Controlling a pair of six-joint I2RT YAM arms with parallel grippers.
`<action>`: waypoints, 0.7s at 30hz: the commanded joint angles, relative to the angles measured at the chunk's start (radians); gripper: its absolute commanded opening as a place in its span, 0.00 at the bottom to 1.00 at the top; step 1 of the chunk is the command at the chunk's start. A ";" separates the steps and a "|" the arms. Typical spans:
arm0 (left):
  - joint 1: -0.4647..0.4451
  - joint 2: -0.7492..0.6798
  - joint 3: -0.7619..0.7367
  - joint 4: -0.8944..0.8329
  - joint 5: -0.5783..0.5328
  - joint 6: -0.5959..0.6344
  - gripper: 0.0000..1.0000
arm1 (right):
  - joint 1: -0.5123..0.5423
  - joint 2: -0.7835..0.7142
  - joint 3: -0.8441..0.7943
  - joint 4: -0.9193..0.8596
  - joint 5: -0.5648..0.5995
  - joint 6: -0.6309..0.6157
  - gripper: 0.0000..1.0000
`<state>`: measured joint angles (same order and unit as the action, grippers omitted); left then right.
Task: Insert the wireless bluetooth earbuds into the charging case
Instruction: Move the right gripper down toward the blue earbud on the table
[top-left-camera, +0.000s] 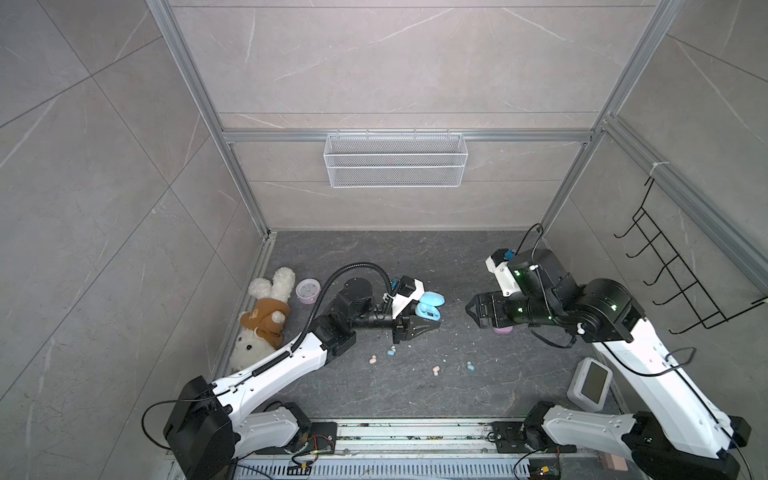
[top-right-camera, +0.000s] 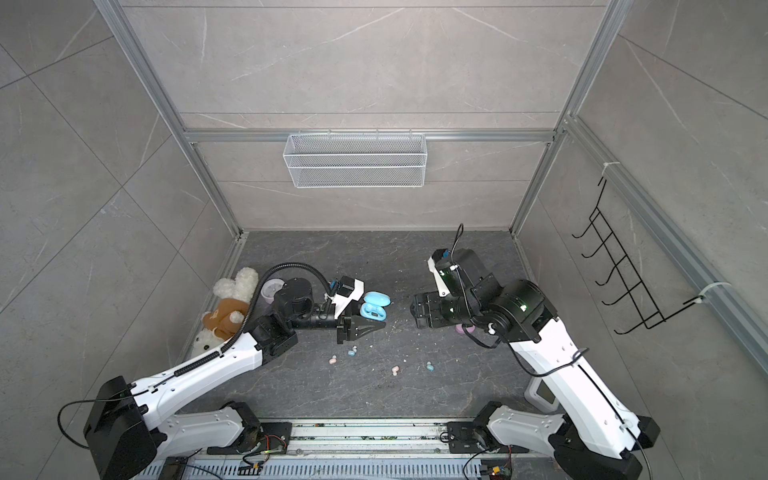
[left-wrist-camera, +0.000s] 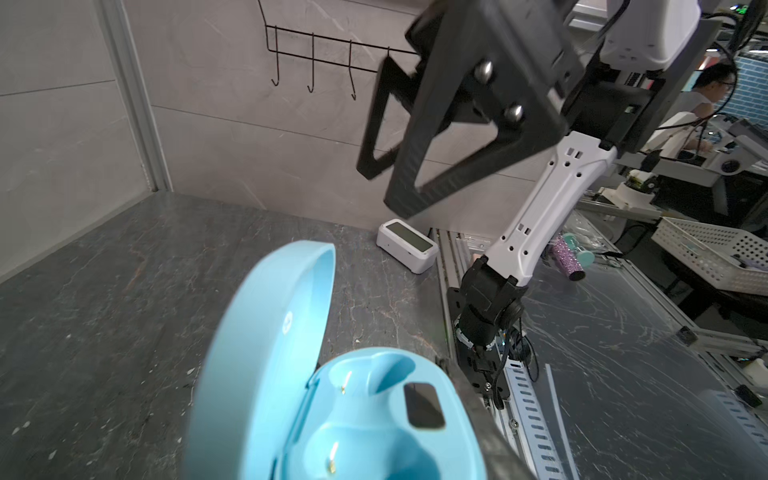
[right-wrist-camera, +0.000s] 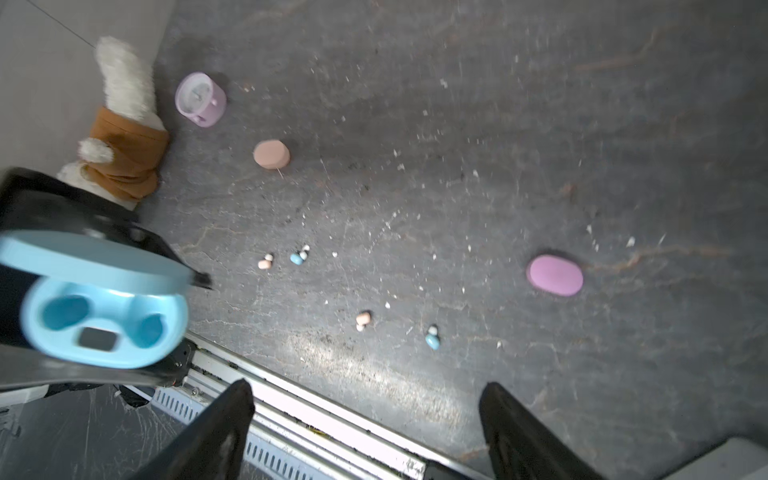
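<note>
Closest, left wrist view: open blue charging case (left-wrist-camera: 357, 415), empty. Right wrist view: right gripper (right-wrist-camera: 368, 388) spread wide, holding nothing; earbuds (right-wrist-camera: 432, 341) on the table (right-wrist-camera: 498, 124). In a top view, left gripper (top-left-camera: 432, 316) pinches the case mid-frame, earbuds below. Likely light, slippy: pinch the round body.

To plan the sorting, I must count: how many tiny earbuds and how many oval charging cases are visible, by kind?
Tiny pastel plastic earbuds, loose: 4 (2 peach-pink, 2 light blue)
Oval plastic charging cases: 3 (light blue case, open; peach case, closed; lilac case, closed)
Total: 7
</note>
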<state>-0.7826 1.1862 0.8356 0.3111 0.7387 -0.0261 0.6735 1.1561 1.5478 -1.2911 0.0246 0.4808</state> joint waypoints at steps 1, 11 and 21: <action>0.011 -0.044 0.001 0.008 -0.038 0.003 0.27 | -0.035 -0.014 -0.195 0.051 -0.122 0.171 0.88; 0.014 -0.075 -0.004 -0.027 -0.063 0.017 0.27 | -0.060 -0.031 -0.740 0.451 -0.222 0.474 0.88; 0.014 -0.086 -0.024 -0.023 -0.078 0.018 0.27 | -0.078 0.021 -0.931 0.699 -0.222 0.516 0.86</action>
<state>-0.7734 1.1255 0.8097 0.2619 0.6655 -0.0246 0.6048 1.1664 0.6476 -0.6930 -0.1986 0.9703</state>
